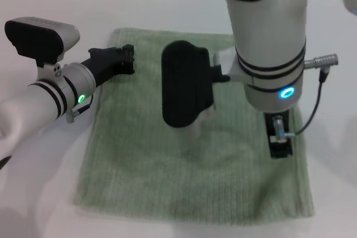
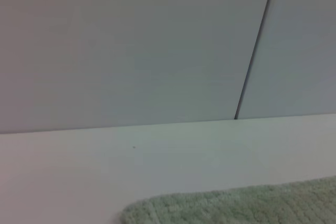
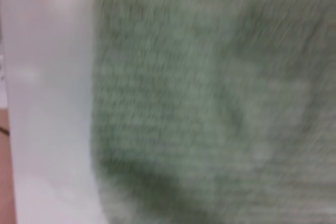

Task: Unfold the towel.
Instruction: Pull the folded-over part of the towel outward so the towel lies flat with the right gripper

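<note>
The pale sage-green towel (image 1: 184, 154) lies spread flat on the white table (image 1: 50, 182), roughly square, with its near edge close to me. My left gripper (image 1: 124, 59) sits low at the towel's far left edge. In the left wrist view a towel edge (image 2: 247, 205) shows close by on the table. My right gripper (image 1: 280, 137) hangs over the towel's right side, near its right edge, under the thick white forearm (image 1: 270, 54). The right wrist view shows blurred ribbed towel (image 3: 210, 103) beside a strip of bare table (image 3: 47, 103).
The black camera housing (image 1: 187, 85) on my right arm hides the towel's middle. A grey cable (image 1: 312, 110) loops off the right wrist. A wall with a dark vertical seam (image 2: 255, 51) stands behind the table.
</note>
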`<action>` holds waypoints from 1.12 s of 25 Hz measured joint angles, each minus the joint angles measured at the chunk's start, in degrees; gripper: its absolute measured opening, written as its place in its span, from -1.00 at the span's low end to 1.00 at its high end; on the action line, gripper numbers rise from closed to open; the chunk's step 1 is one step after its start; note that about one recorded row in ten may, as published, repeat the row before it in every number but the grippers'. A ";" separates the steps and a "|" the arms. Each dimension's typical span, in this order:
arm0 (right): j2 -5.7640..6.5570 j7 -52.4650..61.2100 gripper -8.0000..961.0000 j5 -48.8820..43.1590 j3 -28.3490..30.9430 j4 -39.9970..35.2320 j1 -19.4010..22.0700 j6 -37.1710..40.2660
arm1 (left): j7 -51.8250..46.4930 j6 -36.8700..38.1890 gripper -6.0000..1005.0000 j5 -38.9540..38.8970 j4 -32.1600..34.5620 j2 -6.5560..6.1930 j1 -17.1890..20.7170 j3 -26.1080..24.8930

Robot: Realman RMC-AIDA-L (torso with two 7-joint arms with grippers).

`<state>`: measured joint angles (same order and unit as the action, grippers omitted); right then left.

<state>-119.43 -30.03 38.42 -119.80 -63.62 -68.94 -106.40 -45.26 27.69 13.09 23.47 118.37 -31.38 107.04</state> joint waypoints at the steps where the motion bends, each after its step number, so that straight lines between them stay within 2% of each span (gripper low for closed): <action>1: -0.05 -0.63 -0.32 -0.44 0.56 -0.50 0.29 0.53 | 0.00 0.00 -0.99 0.00 0.05 0.00 0.00 0.00; 5: -0.18 -1.16 -0.31 -0.79 0.01 -0.20 0.49 2.10 | 0.00 0.00 -0.99 0.00 0.10 0.00 0.04 0.00; 7: -0.20 -1.21 -0.30 -1.89 -0.21 -0.33 0.91 4.74 | 0.00 0.00 -0.99 0.00 0.14 0.00 0.11 0.00; 9: -0.20 -1.22 -0.30 -6.18 -0.22 -0.85 2.60 11.27 | 0.00 -0.01 -0.99 0.00 0.16 0.01 0.17 0.01; 10: -0.20 -1.22 -0.29 -6.18 -0.22 -0.85 2.60 11.27 | 0.00 -0.01 -0.99 0.00 0.16 0.01 0.17 0.01; 11: -0.20 -1.16 -0.29 -10.36 -0.15 -0.91 4.41 17.50 | 0.00 -0.01 -0.99 0.00 0.19 0.02 0.18 0.06; 12: -0.20 -1.16 -0.29 -10.36 -0.15 -0.91 4.41 17.50 | 0.00 -0.01 -0.99 0.00 0.19 0.02 0.18 0.06; 13: -0.20 -0.76 -0.28 -12.78 0.52 -0.97 6.25 23.67 | 0.00 0.00 -0.99 0.00 0.22 0.02 0.18 0.08; 15: -0.17 -0.52 -0.28 -13.44 1.20 -1.21 7.27 26.71 | 0.00 0.07 -0.99 0.00 0.25 0.02 0.25 0.10; 16: -0.10 -0.03 -0.27 -14.71 2.99 -2.37 9.61 32.99 | 0.00 0.08 -0.99 0.00 0.26 0.02 0.31 0.09; 17: -0.10 -0.03 -0.27 -14.71 2.99 -2.37 9.61 32.99 | 0.00 0.12 -0.99 0.00 0.26 0.02 0.43 0.08; 20: -0.12 0.27 -0.26 -16.67 5.69 -3.93 13.49 42.18 | 0.00 0.83 -0.99 0.00 0.26 -0.01 0.87 -0.03; 21: -0.13 0.45 -0.26 -17.07 6.56 -3.74 15.32 47.79 | 0.00 1.98 -0.99 0.00 0.27 -0.07 1.22 -0.36; 22: -0.13 0.45 -0.25 -17.07 6.56 -3.74 15.32 47.79 | 0.00 1.98 -0.99 0.00 0.27 -0.07 1.22 -0.36; 25: -0.13 0.91 -0.24 -17.04 7.30 -2.09 17.75 57.18 | -0.01 3.20 -0.99 0.00 0.27 -0.12 1.52 -0.88; 26: -0.13 2.09 -0.24 -17.01 7.42 -0.46 19.37 64.08 | 0.00 5.71 -0.99 0.00 0.28 -0.24 2.27 -2.20; 28: -0.12 3.93 -0.23 -17.05 7.43 0.85 20.94 70.50 | -0.01 6.83 -0.99 0.01 0.29 -0.32 2.60 -2.81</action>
<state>-119.55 -26.10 21.37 -112.36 -62.78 -47.99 -35.90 -45.26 34.52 13.10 23.76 118.05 -28.78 104.23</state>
